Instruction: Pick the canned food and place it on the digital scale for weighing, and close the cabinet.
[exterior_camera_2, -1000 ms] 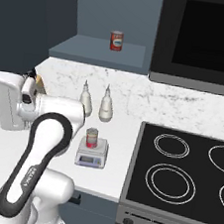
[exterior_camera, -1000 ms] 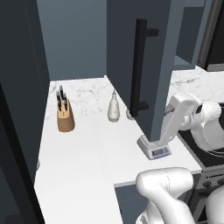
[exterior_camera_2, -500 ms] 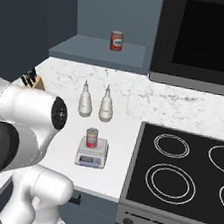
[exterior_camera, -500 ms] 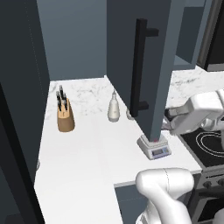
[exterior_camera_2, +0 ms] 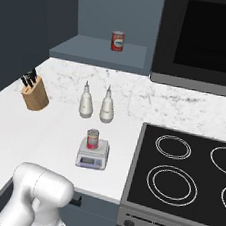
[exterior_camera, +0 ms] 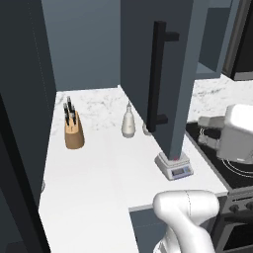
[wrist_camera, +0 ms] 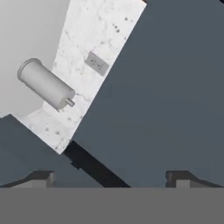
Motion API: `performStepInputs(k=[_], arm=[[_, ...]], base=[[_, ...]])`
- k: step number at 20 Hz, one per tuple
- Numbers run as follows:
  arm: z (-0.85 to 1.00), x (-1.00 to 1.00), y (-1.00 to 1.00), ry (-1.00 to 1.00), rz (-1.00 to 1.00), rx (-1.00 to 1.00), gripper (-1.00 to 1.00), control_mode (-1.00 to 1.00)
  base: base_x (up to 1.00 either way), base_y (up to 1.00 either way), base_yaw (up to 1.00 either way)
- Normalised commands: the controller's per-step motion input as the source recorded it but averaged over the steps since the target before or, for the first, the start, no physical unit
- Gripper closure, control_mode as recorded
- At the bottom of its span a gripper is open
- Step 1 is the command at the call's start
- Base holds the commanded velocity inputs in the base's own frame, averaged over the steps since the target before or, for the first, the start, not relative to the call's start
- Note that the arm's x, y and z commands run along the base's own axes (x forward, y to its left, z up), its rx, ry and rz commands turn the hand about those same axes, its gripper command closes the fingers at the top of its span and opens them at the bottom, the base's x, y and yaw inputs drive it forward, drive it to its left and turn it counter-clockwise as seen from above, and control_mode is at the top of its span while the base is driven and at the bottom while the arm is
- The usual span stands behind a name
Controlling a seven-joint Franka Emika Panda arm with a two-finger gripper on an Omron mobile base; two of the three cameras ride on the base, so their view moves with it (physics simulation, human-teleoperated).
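- The red tin (exterior_camera_2: 92, 138) stands upright on the small grey scale (exterior_camera_2: 93, 154), near the front edge of the white table (exterior_camera_2: 36, 135) and just left of the black hob (exterior_camera_2: 187, 175); the weighing half of the job looks done.
- A second tin (exterior_camera_2: 117, 40) sits on the shelf (exterior_camera_2: 100, 52) above the table; it is not the one being weighed.
- Since a second ago the white arm has swung away from the scale: it no longer stands between the camera and the table in the right base view, and its hand (exterior_camera: 232, 132) now hangs to the right of the open cabinet door (exterior_camera: 163, 74).
- The hand view faces a wall cabinet's flat dark panel, with a paper towel roll and a strip of marbled wall (wrist_camera: 94, 65) off to one side.
- The pincer (wrist_camera: 111, 177) is spread, its two tips (wrist_camera: 41, 177) wide apart with nothing between them.
- The door juts out over the table, its long black handle (exterior_camera: 159, 76) on the side away from the hand.
- By my reading, closing the door is what remains, and the hand must still go round to the handle side to push it.
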Motion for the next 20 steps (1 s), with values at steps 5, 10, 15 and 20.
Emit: performStepInputs(k=[5, 10, 15, 20], arm=[[-0.92, 0.19, 0.90, -0.12, -0.53, 0.31, -1.00, -1.00], [-1.00, 0.20, 0.73, -0.16, -0.51, 0.39, -1.00, -1.00], [-0.96, 0.44, 0.26, -0.09, -0.44, 0.40, -1.00, -1.00], [-0.31, 0.45, -0.13, -0.09, -0.09, 0.08, -1.00, -1.00]], base=[[0.00, 0.00, 0.00], [0.00, 0.00, 0.00], [0.00, 0.00, 0.00], [0.00, 0.00, 0.00]])
